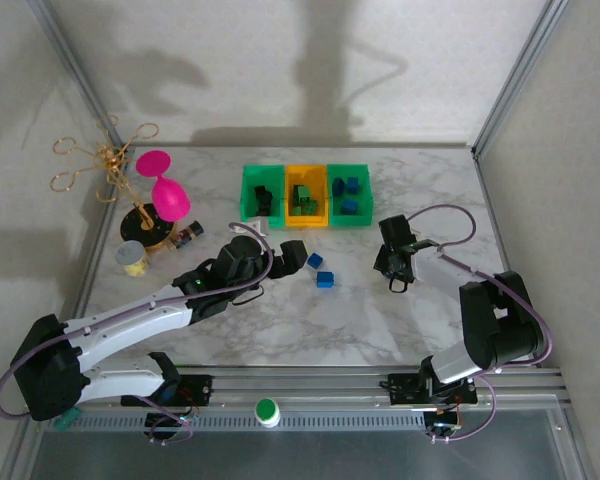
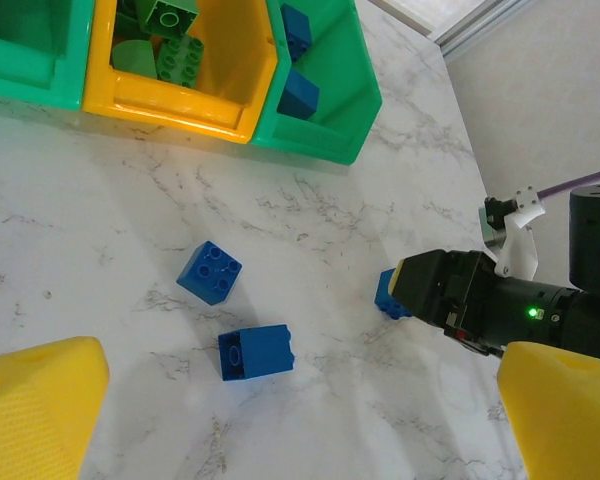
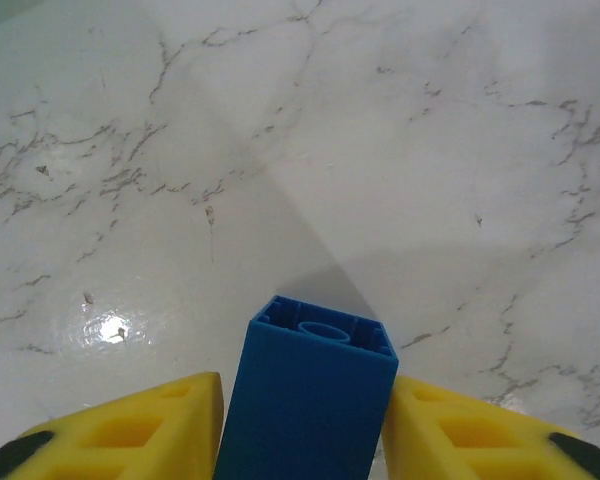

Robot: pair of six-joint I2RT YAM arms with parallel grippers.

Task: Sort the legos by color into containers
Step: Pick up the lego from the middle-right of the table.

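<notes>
Counter: you see a polished, marble-patterned surface, glossy with glare.
Blue brick: smooth hard plastic, slight sheen.
Orange-yellow bin: shiny moulded plastic.
Left tool: matt, finely textured yellow finger faces.

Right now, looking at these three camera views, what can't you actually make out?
Right wrist: the blue brick between the fingers of the right end effector runs off the bottom edge, its lower end unseen.
Left wrist: the left green bin is cut off by the top corner, contents mostly unseen.
Top external: the black legos are too small to count.
</notes>
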